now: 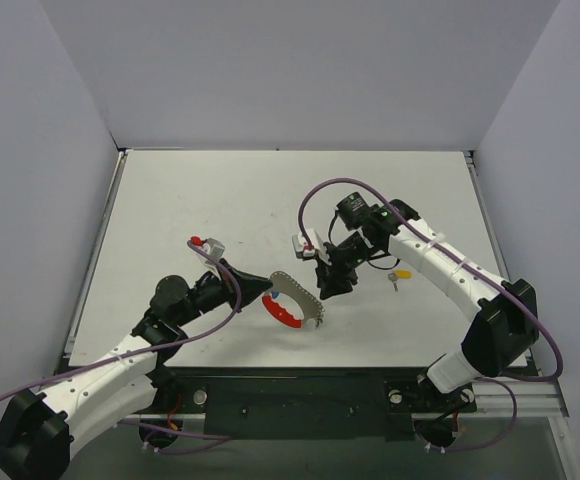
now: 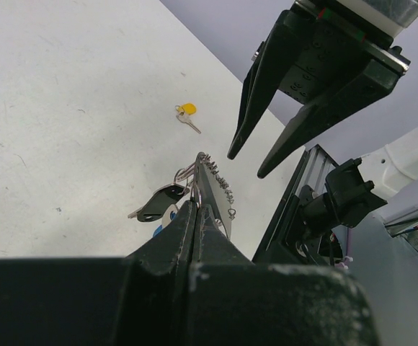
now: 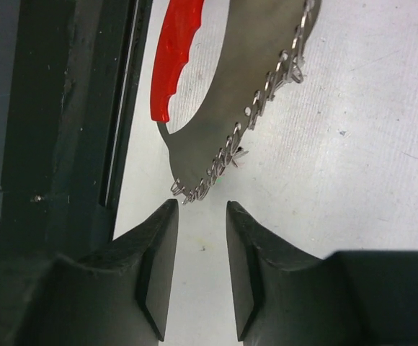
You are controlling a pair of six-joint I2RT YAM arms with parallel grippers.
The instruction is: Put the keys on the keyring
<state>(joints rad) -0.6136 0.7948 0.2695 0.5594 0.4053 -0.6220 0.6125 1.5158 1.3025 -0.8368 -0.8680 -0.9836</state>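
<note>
The keyring (image 1: 295,300) is a loop with a red part and a silvery toothed part, held well above the table. My left gripper (image 1: 262,283) is shut on its left end; in the left wrist view (image 2: 197,205) the silvery band (image 2: 218,189) sticks out past the pads. A black-capped key (image 2: 158,202) and a blue-capped key (image 2: 167,217) hang beside the fingers. My right gripper (image 1: 330,291) is open and empty at the ring's right end; in the right wrist view (image 3: 198,209) the ring (image 3: 223,115) ends just ahead of the fingertips. A yellow-capped key (image 1: 401,275) lies on the table to the right of the right gripper.
A black metal rail (image 1: 300,395) runs along the table's near edge, below the keyring, and shows at the left of the right wrist view (image 3: 58,108). Purple cables (image 1: 320,190) loop over both arms. The white walls close in the table on three sides.
</note>
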